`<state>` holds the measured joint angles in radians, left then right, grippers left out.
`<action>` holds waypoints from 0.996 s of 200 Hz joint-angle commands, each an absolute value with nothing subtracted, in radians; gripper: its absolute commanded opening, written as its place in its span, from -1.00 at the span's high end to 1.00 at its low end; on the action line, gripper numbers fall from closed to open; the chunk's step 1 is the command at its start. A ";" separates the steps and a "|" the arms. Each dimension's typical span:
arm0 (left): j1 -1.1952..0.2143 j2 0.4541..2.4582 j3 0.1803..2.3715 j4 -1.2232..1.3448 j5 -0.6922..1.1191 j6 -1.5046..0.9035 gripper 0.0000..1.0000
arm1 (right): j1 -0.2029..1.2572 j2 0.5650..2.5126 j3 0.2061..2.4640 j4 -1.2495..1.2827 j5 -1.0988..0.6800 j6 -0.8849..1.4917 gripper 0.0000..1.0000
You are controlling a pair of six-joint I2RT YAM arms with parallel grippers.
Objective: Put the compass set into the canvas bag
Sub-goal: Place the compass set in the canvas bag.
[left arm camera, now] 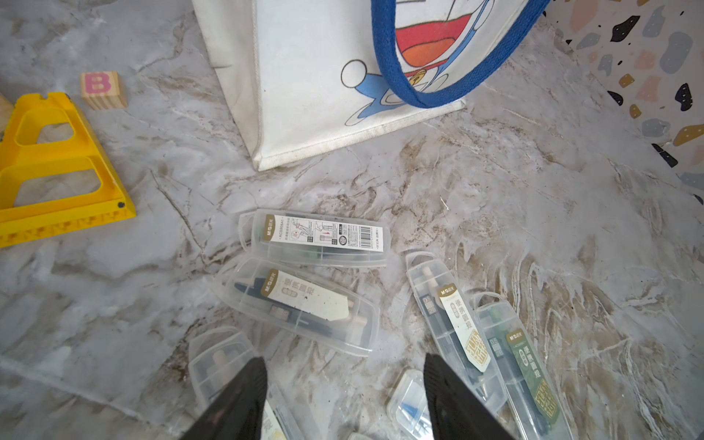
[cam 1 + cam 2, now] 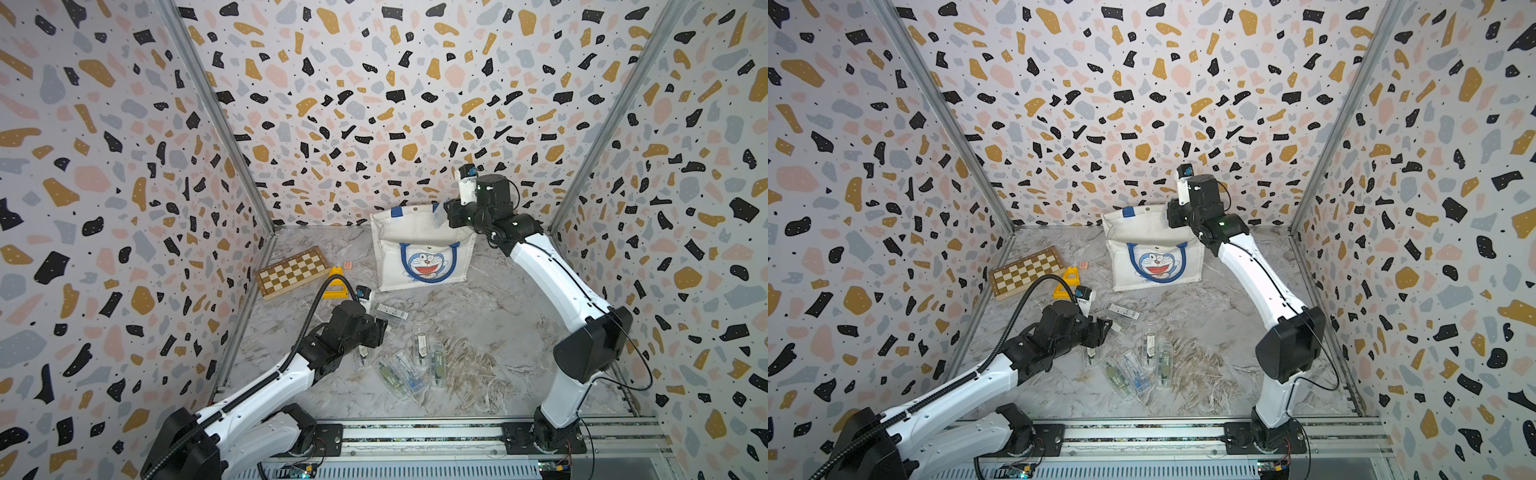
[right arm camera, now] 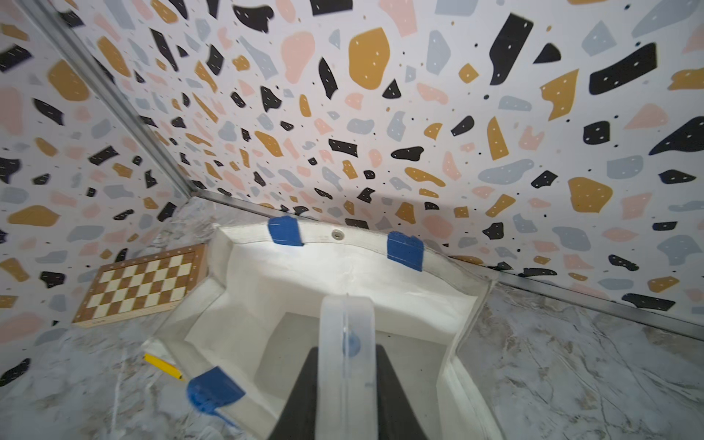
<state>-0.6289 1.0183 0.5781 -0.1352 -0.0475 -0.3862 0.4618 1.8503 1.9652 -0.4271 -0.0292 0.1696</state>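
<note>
Right fingers [image 3: 394, 400] pinch a clear case [image 3: 344, 335]; left fingers [image 1: 234, 404] spread above M&G-labelled cases [image 1: 301, 301].

The canvas bag [image 1: 304, 76] is showing matt, coarse-woven white cloth, its blue handle [image 1: 386, 68] looking like ribbed webbing, with a shiny metal snap [image 3: 337, 234] glinting on the rim. The compass sets [image 1: 266, 297] on the table are lying in clear, glossy plastic under paper labels [image 1: 316, 301]; the held compass set [image 3: 344, 324] is looking cloudier, translucent. The table [image 1: 495, 198] is looking smooth and marble-patterned, with a soft sheen. The chessboard [image 2: 291, 272] and letter block [image 1: 103, 90] are showing wood grain; the yellow stand [image 1: 57, 171] is shining as moulded plastic.
</note>
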 commanded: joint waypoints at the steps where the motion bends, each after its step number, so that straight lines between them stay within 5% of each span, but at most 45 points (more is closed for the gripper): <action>1: -0.623 1.029 0.564 -0.128 -0.061 -0.437 -0.31 | 0.454 1.920 2.065 -0.534 0.032 0.129 1.00; 161: -0.621 1.061 0.595 -0.168 -0.127 -0.417 -0.31 | 0.455 2.282 2.232 -0.729 0.028 0.127 1.00; 180: -0.621 1.068 0.598 -0.168 -0.127 -0.415 -0.31 | 0.455 2.286 2.230 -0.732 0.017 0.129 0.88; 199: -0.621 1.074 0.598 -0.168 -0.126 -0.417 -0.32 | 0.455 2.286 2.229 -0.732 0.014 0.128 0.50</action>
